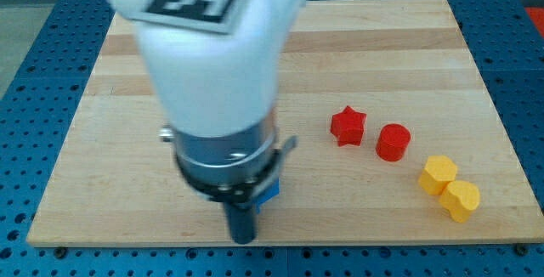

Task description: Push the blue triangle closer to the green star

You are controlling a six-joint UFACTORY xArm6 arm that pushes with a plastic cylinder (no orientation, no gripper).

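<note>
Looking down at the wooden table, we see our arm filling the view's left and middle, its white body and dark collar blocking much of the board. Our rod drops from the collar, and my tip sits near the view's bottom edge of the table. We carry no gripper, so there is nothing to call spread or pressed together.

The blue triangle shows only as a small blue sliver peeking out at the view's right of the rod, just beside it and slightly above my tip; we cannot tell whether they touch, and its shape is mostly hidden. The green star is not visible to us.

To the view's right lie a red star and, just beside it, a red cylinder. Lower and farther right, a yellow hexagon-like block touches a second yellow block whose shape we cannot make out.
</note>
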